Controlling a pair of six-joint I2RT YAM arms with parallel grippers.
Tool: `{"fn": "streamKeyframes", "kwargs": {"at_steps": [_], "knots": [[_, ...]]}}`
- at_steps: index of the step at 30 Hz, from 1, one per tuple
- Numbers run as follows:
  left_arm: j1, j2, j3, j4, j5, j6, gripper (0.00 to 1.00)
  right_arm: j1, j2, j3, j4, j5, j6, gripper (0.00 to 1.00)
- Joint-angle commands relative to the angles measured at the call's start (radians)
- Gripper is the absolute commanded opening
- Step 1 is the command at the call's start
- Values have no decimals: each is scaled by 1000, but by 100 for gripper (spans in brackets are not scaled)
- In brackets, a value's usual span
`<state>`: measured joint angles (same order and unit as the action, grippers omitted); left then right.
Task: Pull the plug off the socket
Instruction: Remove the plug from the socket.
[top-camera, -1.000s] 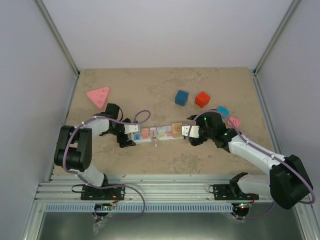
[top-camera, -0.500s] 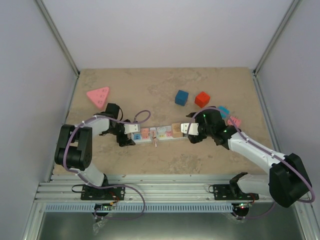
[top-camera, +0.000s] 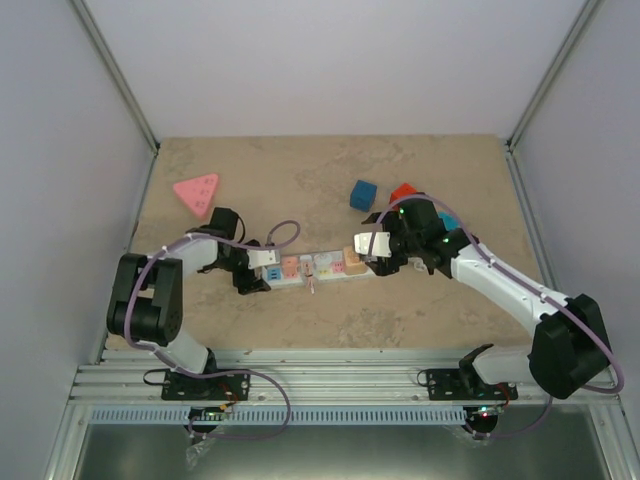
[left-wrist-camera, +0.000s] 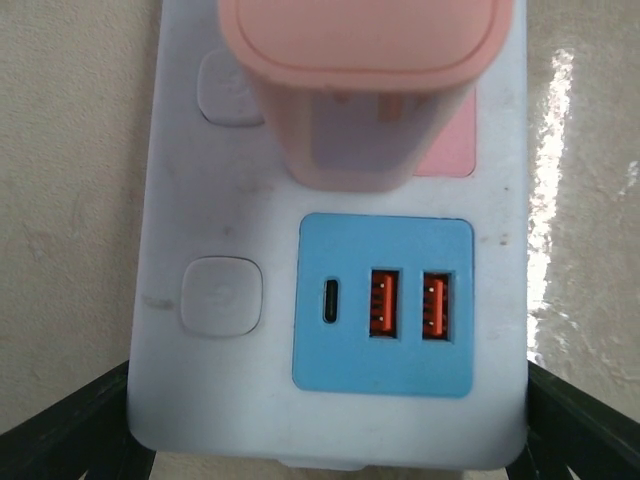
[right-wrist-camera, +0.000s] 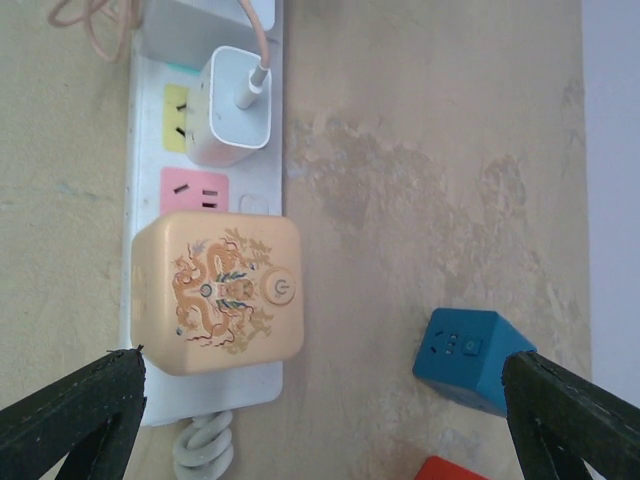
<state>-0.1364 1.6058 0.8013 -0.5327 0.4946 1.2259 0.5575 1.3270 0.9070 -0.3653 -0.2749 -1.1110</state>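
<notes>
The socket (top-camera: 312, 268) is a long white strip lying across the table. Its blue USB panel (left-wrist-camera: 383, 305) sits in the lower middle of the left wrist view. My left gripper (top-camera: 260, 270) straddles that left end, with a black finger (left-wrist-camera: 65, 430) pressed against each long side. A pink plug (left-wrist-camera: 365, 90) stands in the outlet just beyond the panel. A white charger (right-wrist-camera: 235, 105) with a pink cable sits mid-strip. A cream cube plug with a dragon print (right-wrist-camera: 218, 290) sits at the right end by the coiled cord stub (right-wrist-camera: 205, 450). My right gripper (top-camera: 372, 250) hovers open above that cube, with nothing between its fingers.
A pink triangular block (top-camera: 198, 192) lies at the back left. A blue cube (right-wrist-camera: 470, 360) and a red cube (top-camera: 403, 190) sit behind the right gripper. A light blue piece (top-camera: 448, 220) shows past the right arm. The pink cable loops in front of the strip (top-camera: 285, 235).
My right gripper has moved left and towards the back, over the strip's right end and the cream cube. The left jaws have narrowed onto the strip's left end.
</notes>
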Motion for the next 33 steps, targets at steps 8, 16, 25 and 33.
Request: {"fn": "streamKeyframes", "kwargs": {"at_steps": [8,16,25,33], "knots": [[4,-69,1,-2,12,-29,29,-2,32,25,-105,-89,-16,98],[-2,-12,26,-13,-27,-32,34,-1,90,46,-160,-106,-49,98],[-11,13,19,5,-78,-25,59,7,171,91,-152,-110,0,98],[-11,-16,-1,14,-44,19,87,7,153,72,-108,-93,15,98]]}}
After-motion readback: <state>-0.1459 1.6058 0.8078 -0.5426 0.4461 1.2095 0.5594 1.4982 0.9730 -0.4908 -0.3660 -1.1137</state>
